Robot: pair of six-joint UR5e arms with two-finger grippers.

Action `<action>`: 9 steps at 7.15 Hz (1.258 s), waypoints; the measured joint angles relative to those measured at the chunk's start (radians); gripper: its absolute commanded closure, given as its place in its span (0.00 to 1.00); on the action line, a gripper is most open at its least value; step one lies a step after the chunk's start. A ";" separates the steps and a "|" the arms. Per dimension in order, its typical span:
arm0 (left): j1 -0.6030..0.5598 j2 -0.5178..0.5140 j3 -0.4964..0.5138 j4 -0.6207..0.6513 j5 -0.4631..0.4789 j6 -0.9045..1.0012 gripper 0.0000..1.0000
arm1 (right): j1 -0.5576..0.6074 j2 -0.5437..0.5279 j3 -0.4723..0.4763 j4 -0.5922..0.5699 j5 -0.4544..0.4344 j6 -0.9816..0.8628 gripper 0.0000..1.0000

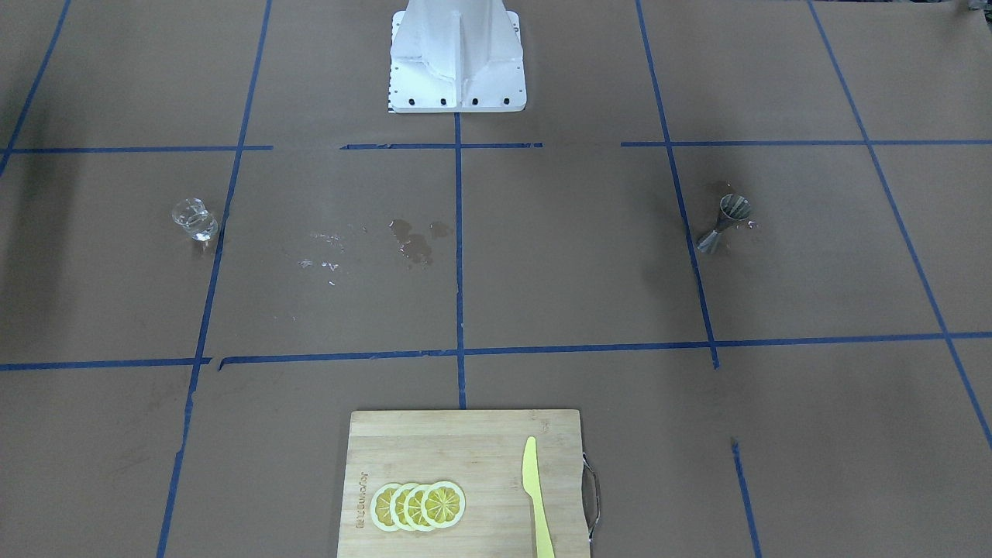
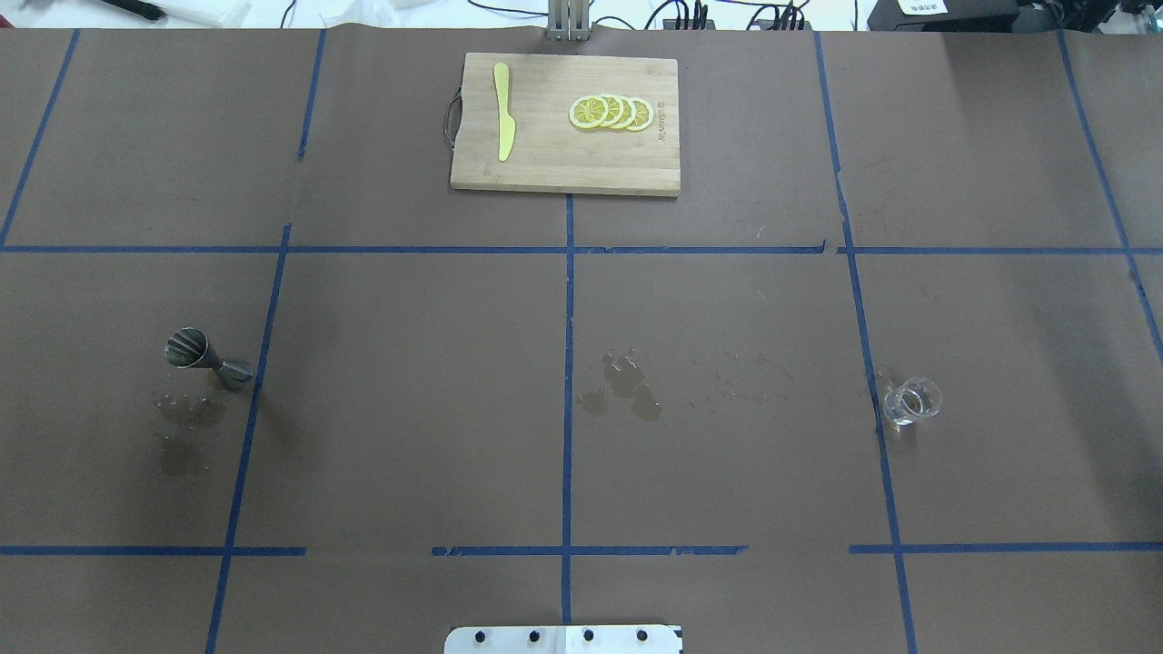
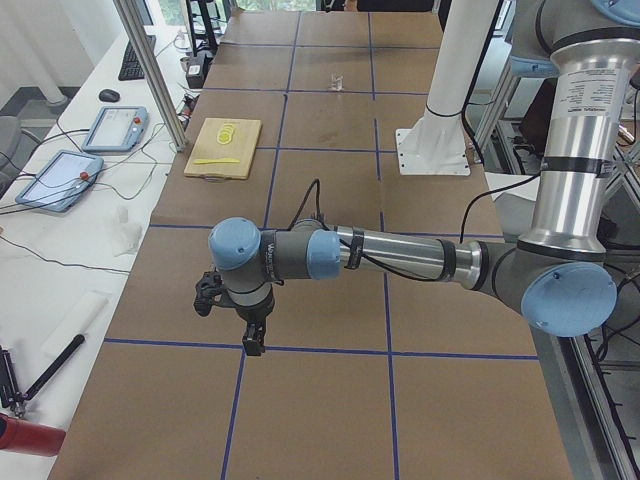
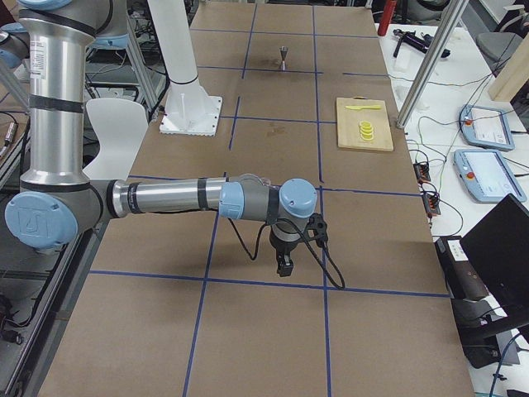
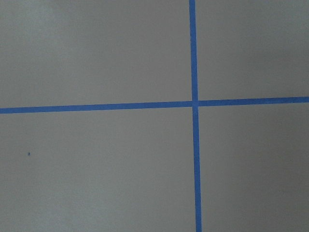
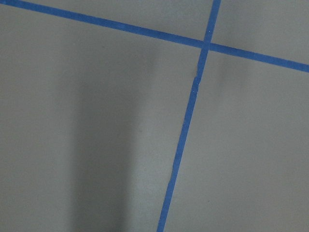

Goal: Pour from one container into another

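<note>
Left gripper (image 3: 252,344) and right gripper (image 4: 285,266), jaw width impossible to tell, hang well apart, seemingly each nearest its own vessel: jigger (image 2: 207,356) at nine o'clock, glass (image 2: 911,401) at three.

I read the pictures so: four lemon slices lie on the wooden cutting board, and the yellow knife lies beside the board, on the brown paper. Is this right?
Not quite. The yellow knife lies on the wooden cutting board itself, apart from the lemon slices, not on the brown paper. The overhead exterior view shows it. The four slices are on the board.
</note>
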 measured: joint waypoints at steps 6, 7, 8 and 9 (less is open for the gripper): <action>0.003 0.004 -0.069 0.011 -0.042 -0.007 0.00 | 0.000 0.010 0.006 0.000 0.002 0.009 0.00; 0.012 0.004 -0.072 0.007 -0.051 -0.008 0.00 | 0.000 0.011 0.010 0.000 0.004 0.009 0.00; 0.030 0.003 -0.082 0.005 -0.073 -0.008 0.00 | 0.000 0.010 0.013 0.012 0.005 0.010 0.00; 0.048 0.003 -0.096 0.004 -0.094 -0.009 0.00 | 0.000 0.004 0.013 0.047 0.005 0.010 0.00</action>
